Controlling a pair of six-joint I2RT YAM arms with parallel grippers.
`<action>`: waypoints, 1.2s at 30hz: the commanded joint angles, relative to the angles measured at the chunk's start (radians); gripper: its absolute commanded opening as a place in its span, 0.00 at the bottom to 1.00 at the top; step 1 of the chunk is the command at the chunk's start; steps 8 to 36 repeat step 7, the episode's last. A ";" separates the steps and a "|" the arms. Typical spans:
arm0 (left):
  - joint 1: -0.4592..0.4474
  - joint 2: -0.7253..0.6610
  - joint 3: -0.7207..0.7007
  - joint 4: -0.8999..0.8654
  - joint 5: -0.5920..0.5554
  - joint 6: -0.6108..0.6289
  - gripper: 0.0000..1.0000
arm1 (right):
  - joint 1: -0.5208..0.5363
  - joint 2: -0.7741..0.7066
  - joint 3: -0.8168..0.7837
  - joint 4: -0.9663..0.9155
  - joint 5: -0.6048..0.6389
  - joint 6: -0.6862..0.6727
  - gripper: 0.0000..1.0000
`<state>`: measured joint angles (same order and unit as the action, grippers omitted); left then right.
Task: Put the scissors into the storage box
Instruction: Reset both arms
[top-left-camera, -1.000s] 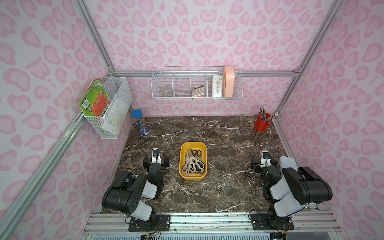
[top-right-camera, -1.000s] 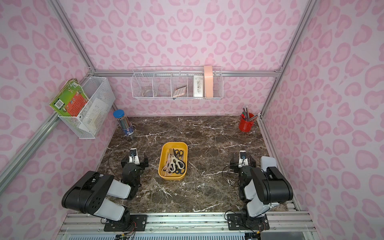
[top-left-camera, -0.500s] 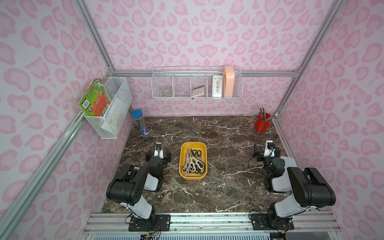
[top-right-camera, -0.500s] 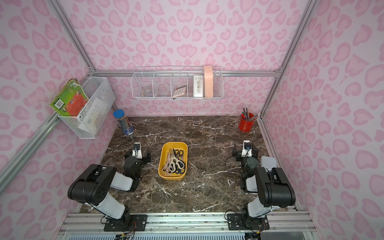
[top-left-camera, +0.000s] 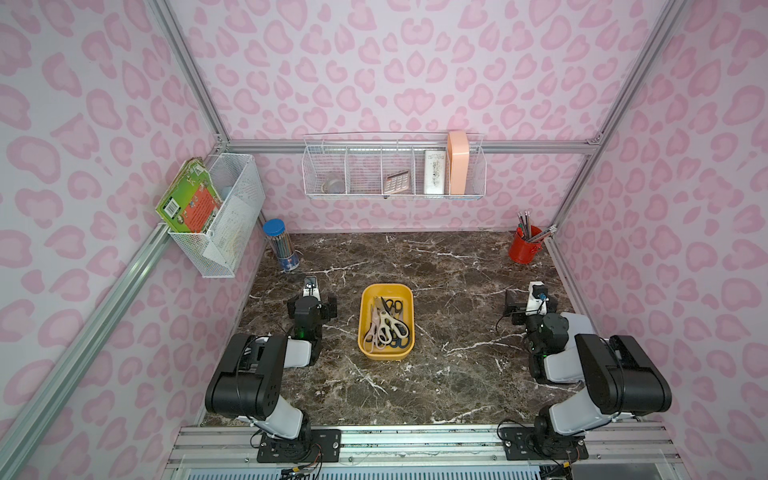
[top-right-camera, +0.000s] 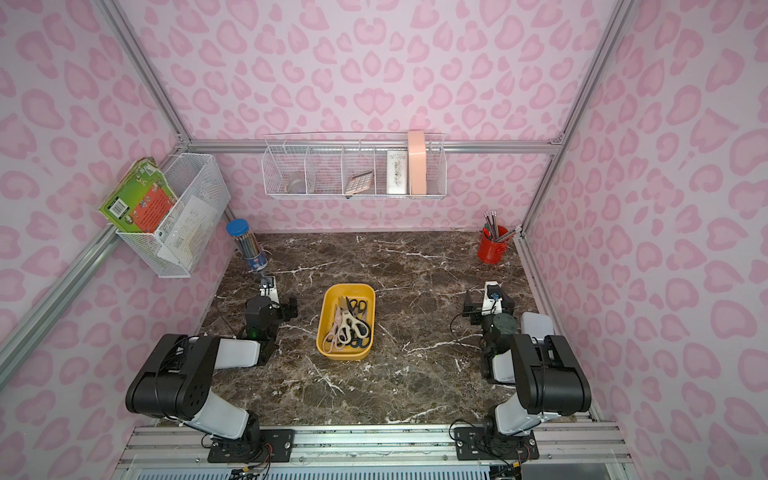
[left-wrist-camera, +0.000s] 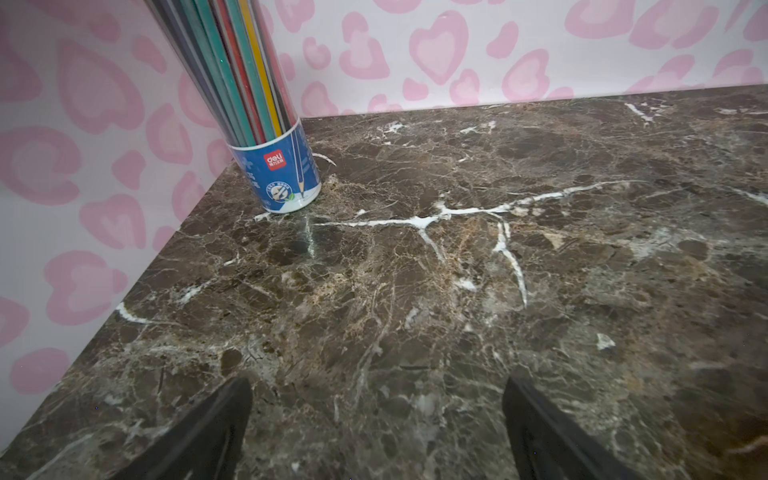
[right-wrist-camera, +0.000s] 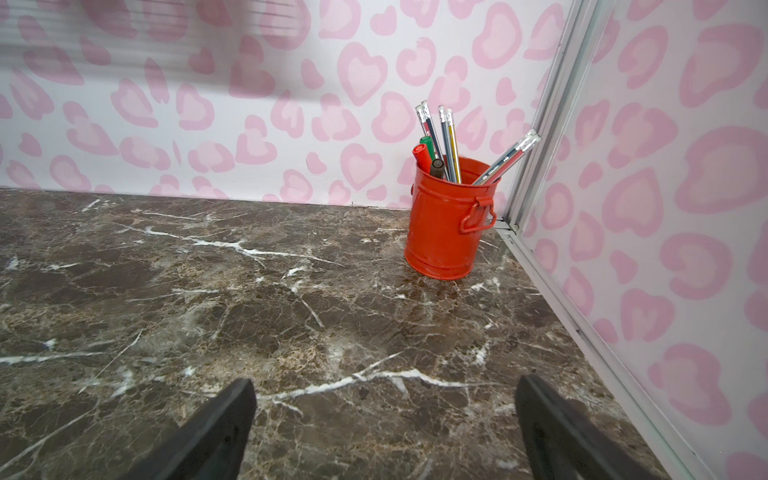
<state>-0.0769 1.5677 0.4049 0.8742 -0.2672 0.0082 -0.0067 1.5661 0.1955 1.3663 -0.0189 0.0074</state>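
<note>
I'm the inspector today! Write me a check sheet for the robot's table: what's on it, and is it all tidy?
Surface: dark marble tabletop; no loose scissors seen on it.
Job's things: scissors piled inside the yellow storage box, mid-table.
Clutter: pencil tube in one back corner, red pencil pot in the other.
End effectors: left end effector and right end effector both open, empty, over bare marble.
Cables: black cable loops beside the right wrist, apart from the box.
Surroundings: pink heart-patterned walls; back wire basket and side wire basket hang on them, off the table.
</note>
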 joint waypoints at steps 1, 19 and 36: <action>0.001 0.000 0.004 -0.003 0.006 -0.004 0.99 | 0.000 0.000 0.009 -0.005 -0.010 0.016 1.00; 0.000 -0.002 0.004 -0.003 0.006 -0.005 0.99 | 0.000 -0.002 0.005 -0.003 -0.010 0.014 1.00; 0.000 -0.002 0.004 -0.003 0.006 -0.005 0.99 | 0.000 -0.002 0.005 -0.003 -0.010 0.014 1.00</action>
